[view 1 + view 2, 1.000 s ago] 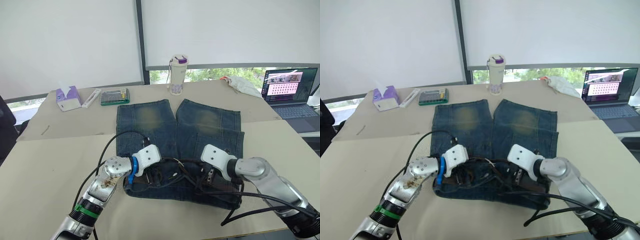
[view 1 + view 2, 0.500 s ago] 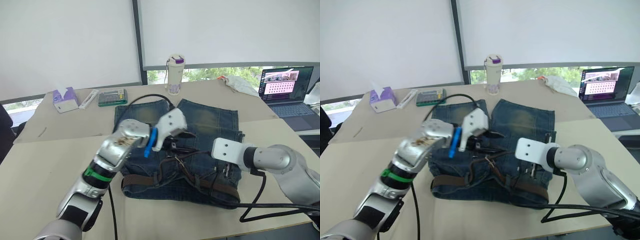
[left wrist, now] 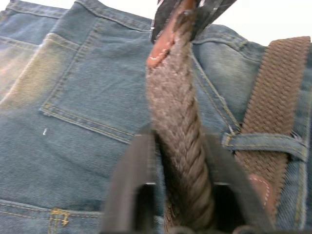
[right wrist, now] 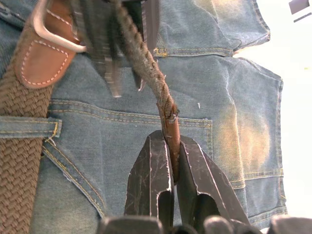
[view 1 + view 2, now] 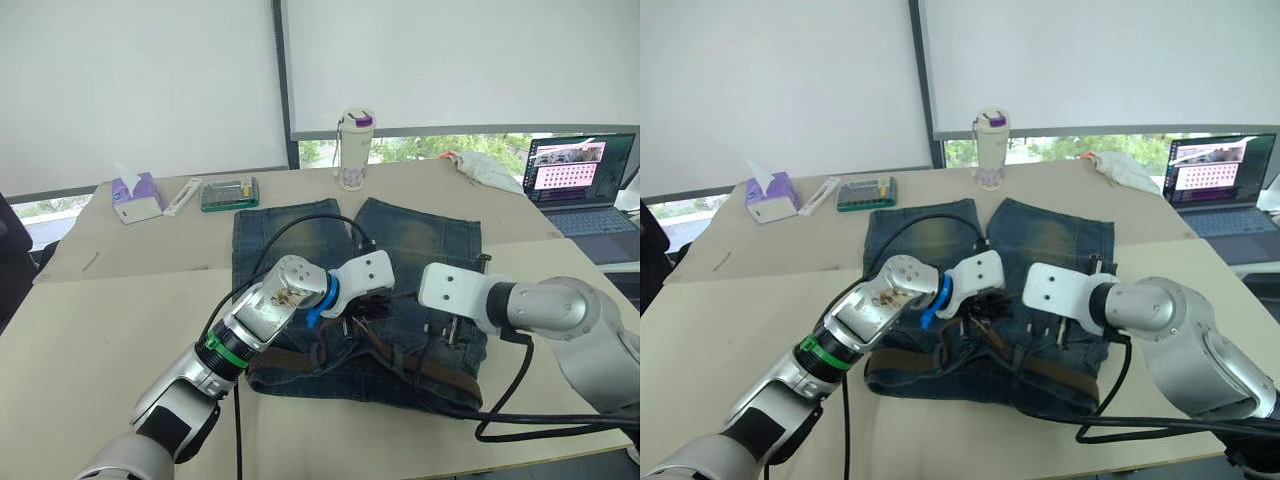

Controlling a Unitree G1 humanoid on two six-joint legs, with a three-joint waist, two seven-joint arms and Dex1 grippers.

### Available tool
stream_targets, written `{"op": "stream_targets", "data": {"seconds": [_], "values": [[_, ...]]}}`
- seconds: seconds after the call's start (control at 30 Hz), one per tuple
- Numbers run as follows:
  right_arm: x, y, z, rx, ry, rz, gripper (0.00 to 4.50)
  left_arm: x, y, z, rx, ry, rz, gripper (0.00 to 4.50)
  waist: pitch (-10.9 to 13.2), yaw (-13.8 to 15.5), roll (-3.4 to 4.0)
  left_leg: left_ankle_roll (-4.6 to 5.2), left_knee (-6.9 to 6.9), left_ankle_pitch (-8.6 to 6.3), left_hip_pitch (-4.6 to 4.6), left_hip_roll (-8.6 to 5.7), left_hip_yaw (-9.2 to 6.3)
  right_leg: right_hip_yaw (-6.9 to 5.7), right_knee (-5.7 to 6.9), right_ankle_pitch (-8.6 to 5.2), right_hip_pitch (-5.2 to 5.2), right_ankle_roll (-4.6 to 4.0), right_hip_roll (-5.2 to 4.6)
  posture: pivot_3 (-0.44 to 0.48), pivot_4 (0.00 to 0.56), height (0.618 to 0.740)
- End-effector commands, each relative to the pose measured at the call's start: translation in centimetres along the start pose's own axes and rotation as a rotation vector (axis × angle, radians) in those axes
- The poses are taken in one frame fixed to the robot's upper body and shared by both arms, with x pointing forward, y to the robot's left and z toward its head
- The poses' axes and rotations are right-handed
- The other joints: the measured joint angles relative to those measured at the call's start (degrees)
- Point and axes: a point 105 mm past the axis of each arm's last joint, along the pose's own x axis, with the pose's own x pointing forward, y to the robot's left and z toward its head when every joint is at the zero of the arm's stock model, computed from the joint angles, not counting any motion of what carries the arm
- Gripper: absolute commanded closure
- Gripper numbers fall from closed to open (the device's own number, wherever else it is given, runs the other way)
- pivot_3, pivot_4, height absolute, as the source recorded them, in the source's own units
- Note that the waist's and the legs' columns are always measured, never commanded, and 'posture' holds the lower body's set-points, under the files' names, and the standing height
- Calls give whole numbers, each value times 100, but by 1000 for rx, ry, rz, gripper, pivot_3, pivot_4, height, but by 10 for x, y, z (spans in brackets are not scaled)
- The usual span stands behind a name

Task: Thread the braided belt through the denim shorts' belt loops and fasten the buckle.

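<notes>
The denim shorts (image 5: pixel 300 240) lie flat on the table, waistband nearest me. The braided belt (image 5: pixel 440 368) runs along the waistband under a belt loop (image 3: pixel 258 142). Its free end rises off the denim between my two grippers. My left gripper (image 3: pixel 178 141) is closing on the woven strap (image 3: pixel 178 122) over the middle of the shorts. Close to its right, my right gripper (image 4: pixel 168 141) is shut on the reddish leather tip (image 4: pixel 169 124). The silver buckle (image 4: pixel 48 36) lies on the waistband beside its leather patch.
A black cable (image 5: pixel 300 225) arcs over the shorts from my left arm. Along the far edge stand a tissue box (image 5: pixel 135 197), a green case (image 5: pixel 229 192) and a bottle (image 5: pixel 355 150). A white cloth (image 5: pixel 480 167) and an open laptop (image 5: pixel 580 180) are at the far right.
My left gripper rose from the waistband over the shorts' legs, then came down and right, close to the right gripper. The right gripper lifted well off the waistband with the belt's end.
</notes>
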Motion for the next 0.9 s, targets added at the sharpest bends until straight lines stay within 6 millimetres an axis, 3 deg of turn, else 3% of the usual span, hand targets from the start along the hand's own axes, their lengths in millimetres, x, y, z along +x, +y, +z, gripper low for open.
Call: {"op": "stream_targets", "data": {"seconds": [0.03, 0.1, 0.17, 0.27, 0.37, 0.43, 0.57, 0.73, 0.83, 0.9], "values": [[-20, -10, 33, 212, -199, -77, 3388, -15, 16, 8, -100, -67, 139, 4500, 2, -5, -3, 0, 0, 0, 0, 2, -3, 5, 4, 1, -3, -1, 1, 0, 150, 740], [-16, -7, 29, 351, -216, -93, 2719, -22, 21, 4, -165, -91, 199, 4500, -5, 4, 7, 1, -2, -1, 0, 6, -14, 9, 8, 1, -2, -1, 4, 0, 150, 740], [0, 19, 20, 390, -169, 9, 2719, -29, 26, 3, -271, -141, 263, 4500, -15, 24, 20, 5, -1, -3, 3, 7, -22, 11, 12, 2, -5, -2, 0, 0, 150, 740], [40, 44, 23, 551, -230, 102, 3502, -41, 30, 0, -378, -212, 337, 4500, -24, -3, -9, 6, 0, -3, 8, 7, -24, 12, 10, 3, -2, -4, 0, 0, 150, 740], [65, 59, 17, 581, -208, 129, 4482, -51, 36, -7, -448, -232, 408, 4500, -23, -7, 7, -14, -6, 8, 15, 6, -22, 27, 17, 4, -13, -5, -1, 0, 150, 740], [74, 69, 19, 601, -221, 172, 4482, -61, 41, -7, -498, -284, 459, 4500, -24, -9, 7, -15, -5, 8, 14, 2, -24, 28, 15, 4, -14, -4, -2, 0, 150, 740], [80, 95, 15, 549, -189, 272, 4482, -91, 51, -20, -681, -370, 584, 4500, -24, -16, 7, -16, -5, 8, 17, 5, -25, 29, 14, 4, -14, -4, 0, 0, 150, 740], [83, 112, 5, 530, -151, 316, 4482, -137, 57, -55, -929, -412, 761, 4500, -24, -61, 6, -17, -11, 7, 24, 8, -23, 29, 14, 4, -7, -4, 5, 0, 150, 740], [81, 116, 4, 535, -150, 341, 4482, -145, 47, -64, -994, -403, 746, 4500, -26, -77, -4, -18, -11, 7, 24, 7, -23, 28, 13, 4, -7, -3, 5, 0, 150, 740], [76, 117, 0, 535, -138, 356, 4482, -154, 39, -83, -1074, -381, 791, 4500, -29, -73, -7, -19, -11, 6, 26, 6, -25, 27, 14, 4, -4, -3, 4, 0, 150, 740]]}}
